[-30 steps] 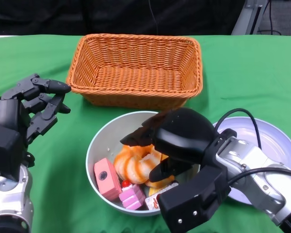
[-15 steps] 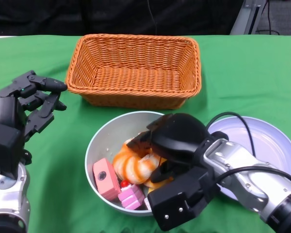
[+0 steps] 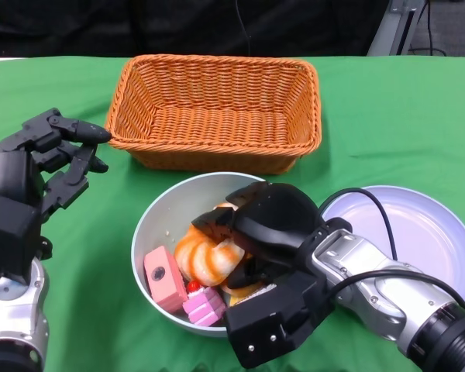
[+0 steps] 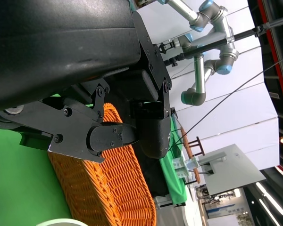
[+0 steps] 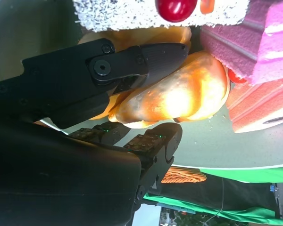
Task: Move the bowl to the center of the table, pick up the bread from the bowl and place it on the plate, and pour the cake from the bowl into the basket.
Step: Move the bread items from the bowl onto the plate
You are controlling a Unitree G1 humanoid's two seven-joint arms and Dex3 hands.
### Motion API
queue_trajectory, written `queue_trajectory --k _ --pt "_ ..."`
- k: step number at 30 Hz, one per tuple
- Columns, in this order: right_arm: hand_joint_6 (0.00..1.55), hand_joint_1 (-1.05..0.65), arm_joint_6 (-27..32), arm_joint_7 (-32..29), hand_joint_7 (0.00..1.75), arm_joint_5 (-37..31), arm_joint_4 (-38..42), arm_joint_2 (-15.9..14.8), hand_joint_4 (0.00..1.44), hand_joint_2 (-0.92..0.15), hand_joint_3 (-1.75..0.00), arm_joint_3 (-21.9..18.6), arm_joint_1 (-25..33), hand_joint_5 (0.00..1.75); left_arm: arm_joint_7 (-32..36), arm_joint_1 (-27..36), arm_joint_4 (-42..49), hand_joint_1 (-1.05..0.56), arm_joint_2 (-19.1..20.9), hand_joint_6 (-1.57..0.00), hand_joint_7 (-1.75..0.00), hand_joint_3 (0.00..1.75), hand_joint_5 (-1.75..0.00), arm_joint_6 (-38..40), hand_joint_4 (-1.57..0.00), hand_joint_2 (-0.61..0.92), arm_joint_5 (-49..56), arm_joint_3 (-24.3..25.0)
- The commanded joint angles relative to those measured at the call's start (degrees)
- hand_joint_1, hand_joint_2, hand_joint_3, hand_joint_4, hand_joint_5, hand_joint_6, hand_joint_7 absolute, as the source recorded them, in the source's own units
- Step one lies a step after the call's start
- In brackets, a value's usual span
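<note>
The grey bowl (image 3: 151,213) stands just in front of the basket (image 3: 217,108). It holds an orange-glazed bread (image 3: 205,260), a pink cake block (image 3: 164,279), a smaller pink cake (image 3: 204,304) and a white cake with a cherry (image 5: 146,12). My right hand (image 3: 267,225) reaches down into the bowl over the bread. In the right wrist view its fingers (image 5: 146,59) flank the bread (image 5: 179,94) from two sides. My left hand (image 3: 50,159) hovers above the cloth left of the basket, fingers closed and holding nothing.
A white plate (image 3: 426,240) lies to the right of the bowl, partly behind my right forearm and its black cable. The wicker basket (image 4: 108,188) fills the far middle of the green cloth. Bare cloth lies at far right and front left.
My right hand has sunk lower and further left into the bowl, fingers still open round the bread. The bowl has slid slightly left, and my right arm has uncovered more of the plate. The left hand has barely moved.
</note>
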Motion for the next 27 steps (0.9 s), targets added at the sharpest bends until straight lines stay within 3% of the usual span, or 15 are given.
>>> queue_trajectory --k 1,4,6,7,9,13,16,19,20,21,27 --pt "0.42 -0.95 0.8 -0.9 0.01 -0.7 1.5 0.1 0.34 -0.92 -0.16 1.0 -0.9 0.01 1.3 0.4 -1.2 -0.13 0.8 -0.94 -0.94 0.51 -1.34 -0.4 -0.87 0.84 0.5 0.0" --pt "0.46 -0.92 0.6 -1.8 0.02 -0.4 1.9 0.0 0.39 -0.92 -0.15 1.4 -1.0 0.03 1.5 0.4 -1.2 -0.13 0.9 -0.93 -0.98 0.55 -1.35 -0.5 -0.88 0.83 0.7 0.0" --pt "0.54 -0.81 -1.7 -3.3 0.04 1.0 2.4 -0.3 0.51 -0.92 -0.1 1.1 -0.9 0.07 1.0 0.3 -1.3 -0.13 0.7 -0.92 -0.99 0.56 -1.35 -0.4 -0.87 0.82 0.2 0.1" --pt "0.66 -0.63 -3.8 -4.5 0.05 2.2 3.1 -0.5 0.69 -0.92 -0.06 0.7 -0.9 0.09 1.1 0.4 -1.3 -0.12 0.7 -0.92 -1.0 0.57 -1.35 -0.3 -0.88 0.82 0.3 0.1" --pt "0.79 -0.44 -7.1 -6.6 0.06 4.0 4.5 -0.6 0.86 -0.92 -0.08 0.1 -1.1 0.11 1.3 0.4 -1.4 -0.12 0.8 -0.92 -1.0 0.58 -1.36 -0.3 -0.88 0.81 0.5 0.1" --pt "1.08 -0.32 -12.1 -11.6 0.08 6.4 7.6 0.2 1.16 -0.91 -0.03 -1.0 -1.6 0.15 1.6 0.3 -1.1 -0.12 0.9 -0.92 -1.01 0.59 -1.35 0.0 -0.87 0.8 0.7 0.1" --pt "1.17 -0.29 -14.3 -13.0 0.07 7.7 9.0 0.8 1.3 -0.86 0.0 -1.5 -1.8 0.22 1.5 0.2 -1.0 -0.13 0.8 -0.91 -1.02 0.59 -1.34 0.1 -0.87 0.8 0.7 0.0" --pt "1.23 -0.23 -15.7 -13.5 0.03 8.6 9.9 0.8 1.25 -0.83 0.0 -1.6 -2.2 0.41 1.5 0.1 -0.6 -0.14 0.8 -0.91 -1.02 0.59 -1.34 -0.3 -0.87 0.79 0.8 0.0" --pt "1.25 -0.21 -16.0 -13.8 0.02 8.7 10.3 0.8 1.16 -0.83 0.0 -1.6 -2.3 0.62 1.4 0.1 -0.5 -0.13 0.8 -0.9 -1.02 0.59 -1.35 -0.5 -0.87 0.79 0.8 0.0" --pt "1.25 -0.2 -16.4 -14.2 0.01 8.7 10.6 0.7 1.12 -0.83 0.0 -1.5 -2.4 0.72 1.3 0.0 -0.5 -0.13 0.7 -0.9 -1.02 0.6 -1.35 -0.6 -0.87 0.79 0.7 0.0" --pt "1.25 -0.2 -17.6 -17.3 0.0 8.4 12.8 1.0 1.0 -0.86 0.0 -1.6 -3.2 0.94 1.5 0.1 -0.5 -0.13 0.7 -0.9 -1.03 0.62 -1.35 -0.3 -0.86 0.78 0.9 -0.1"
